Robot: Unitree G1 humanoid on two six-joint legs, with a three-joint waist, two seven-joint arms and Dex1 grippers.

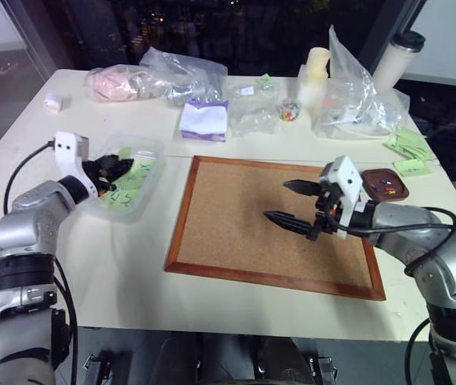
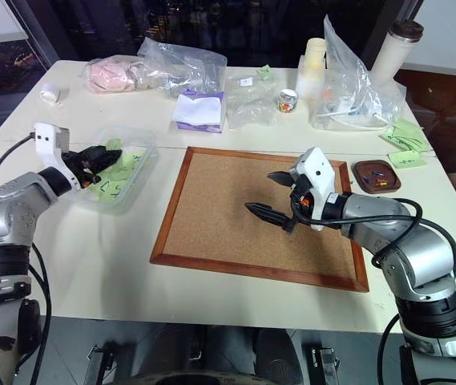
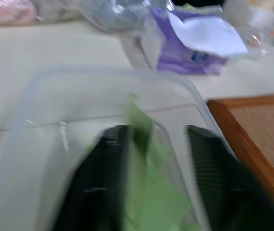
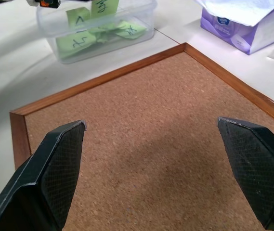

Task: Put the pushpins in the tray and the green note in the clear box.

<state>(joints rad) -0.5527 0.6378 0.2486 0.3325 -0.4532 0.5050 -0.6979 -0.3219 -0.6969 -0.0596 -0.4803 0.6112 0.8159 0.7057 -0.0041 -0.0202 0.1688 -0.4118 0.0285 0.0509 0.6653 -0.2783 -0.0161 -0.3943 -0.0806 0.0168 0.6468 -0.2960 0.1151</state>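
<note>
**Left gripper over the clear box**

The left gripper sits parted over the clear box, a green note between its fingers. The right gripper hangs spread wide and empty above the corkboard. The tray holds pushpins.

Clear box: see-through plastic, smooth, faintly glossy. Green note: thin matt paper, creased. Corkboard: rough grainy cork, polished wood frame. Tray: dark-brown, glossy. Right gripper fingers: matt black, cross-hatched. Table: smooth, pale, matt.
</note>
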